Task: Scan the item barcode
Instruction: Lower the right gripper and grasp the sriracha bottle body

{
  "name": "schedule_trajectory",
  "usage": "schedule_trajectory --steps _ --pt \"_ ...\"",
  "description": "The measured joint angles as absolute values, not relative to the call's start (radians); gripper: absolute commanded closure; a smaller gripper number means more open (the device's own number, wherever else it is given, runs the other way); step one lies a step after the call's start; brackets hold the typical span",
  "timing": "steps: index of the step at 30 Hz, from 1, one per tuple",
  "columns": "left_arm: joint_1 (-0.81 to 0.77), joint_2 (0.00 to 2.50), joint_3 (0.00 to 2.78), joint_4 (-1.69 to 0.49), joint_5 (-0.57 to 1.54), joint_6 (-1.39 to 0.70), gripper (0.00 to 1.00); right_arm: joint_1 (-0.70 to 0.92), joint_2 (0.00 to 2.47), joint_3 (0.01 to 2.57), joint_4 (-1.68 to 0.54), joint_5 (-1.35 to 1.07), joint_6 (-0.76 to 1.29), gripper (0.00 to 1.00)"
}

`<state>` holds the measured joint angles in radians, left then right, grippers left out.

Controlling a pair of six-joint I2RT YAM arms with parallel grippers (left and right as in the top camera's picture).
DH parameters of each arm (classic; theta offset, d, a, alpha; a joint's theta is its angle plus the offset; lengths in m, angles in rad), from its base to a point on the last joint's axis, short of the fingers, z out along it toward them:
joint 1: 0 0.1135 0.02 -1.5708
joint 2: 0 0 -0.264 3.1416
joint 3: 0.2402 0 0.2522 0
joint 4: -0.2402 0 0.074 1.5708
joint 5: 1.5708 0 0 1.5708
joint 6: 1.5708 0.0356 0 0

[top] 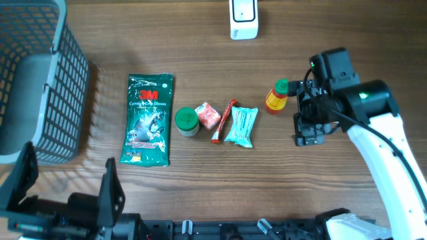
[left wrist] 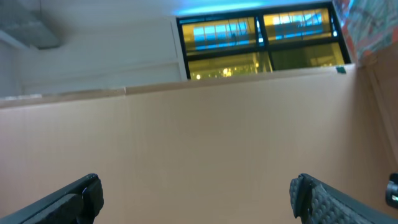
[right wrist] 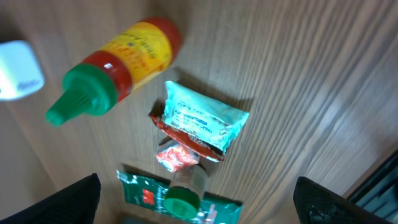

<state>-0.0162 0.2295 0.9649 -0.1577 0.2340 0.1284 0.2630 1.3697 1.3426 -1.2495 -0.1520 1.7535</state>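
Several items lie in a row on the wooden table: a green 3M glove pack [top: 149, 119], a green-lidded jar [top: 187, 121], a small red packet [top: 207, 115], a red stick pack [top: 224, 121], a teal packet [top: 241, 126] and a red-and-yellow sauce bottle [top: 277, 97] with a green cap. A white scanner [top: 243, 19] stands at the far edge. My right gripper [top: 300, 112] hovers open just right of the bottle, holding nothing. Its wrist view shows the bottle [right wrist: 118, 59], teal packet [right wrist: 202, 118] and jar [right wrist: 183, 199]. My left gripper [top: 67, 177] is open and empty at the near left. No barcode shows.
A grey plastic basket [top: 40, 87] fills the far left corner. The left wrist view shows only a tan partition with a window and white wall above it between the open left gripper [left wrist: 196, 202] fingers. The white scanner [right wrist: 18, 70] sits at the left edge of the right wrist view.
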Motion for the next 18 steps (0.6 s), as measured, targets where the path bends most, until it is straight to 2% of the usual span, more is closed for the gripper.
schedule_trajectory --steps 7,12,18 --pt "-0.016 0.229 0.809 -0.046 0.234 0.128 0.00 0.114 1.419 1.341 -1.197 -0.219 1.872 0.00" --pt "-0.016 0.230 0.789 -0.038 0.234 0.128 0.00 -0.015 1.534 1.340 -1.071 -0.351 1.711 0.00" --pt "-0.016 0.229 0.789 -0.037 0.234 0.128 0.00 -0.067 1.779 1.336 -0.969 -0.541 1.480 0.00"
